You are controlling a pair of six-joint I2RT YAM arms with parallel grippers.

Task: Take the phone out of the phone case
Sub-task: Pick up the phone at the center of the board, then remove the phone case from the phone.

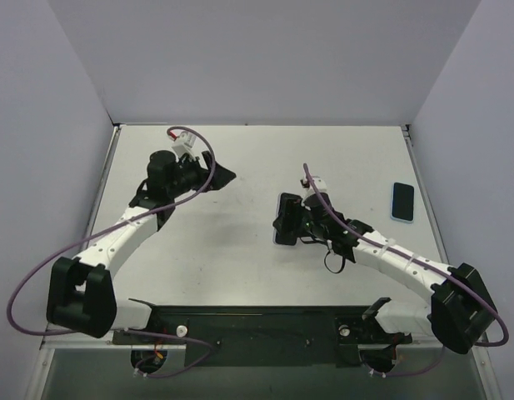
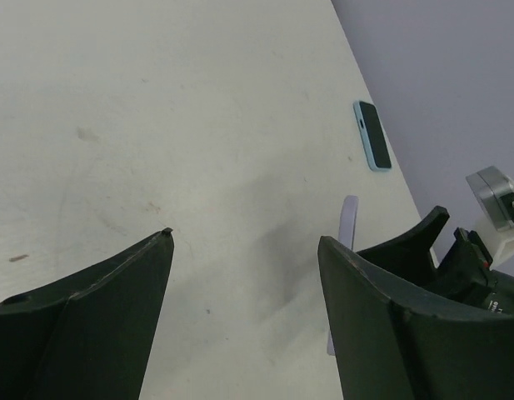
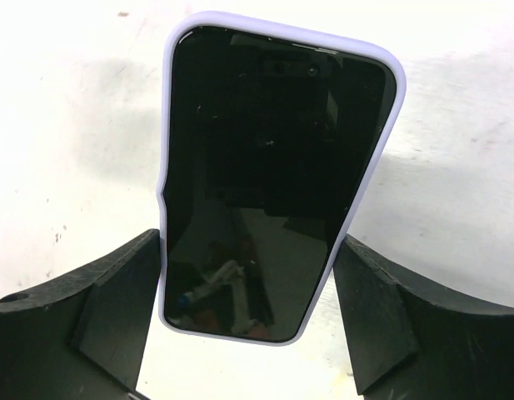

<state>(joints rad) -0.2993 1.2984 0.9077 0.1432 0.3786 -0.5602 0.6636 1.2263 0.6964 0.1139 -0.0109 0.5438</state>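
Observation:
A black-screened phone (image 3: pixel 273 158) sits in a lavender case (image 3: pixel 167 125). My right gripper (image 3: pixel 248 250) is shut on the case's two long sides and holds it up off the table. In the top view the phone (image 1: pixel 283 218) stands at the table's middle in the right gripper (image 1: pixel 291 223). My left gripper (image 1: pixel 223 177) is open and empty, above the table to the left of the phone. In the left wrist view its jaws (image 2: pixel 246 242) stand wide apart, and the lavender case (image 2: pixel 348 218) shows edge-on beyond the right finger.
A second phone in a light blue case (image 1: pixel 402 202) lies flat near the table's right edge; it also shows in the left wrist view (image 2: pixel 372 135). Grey walls enclose the white table (image 1: pixel 240 267) on three sides.

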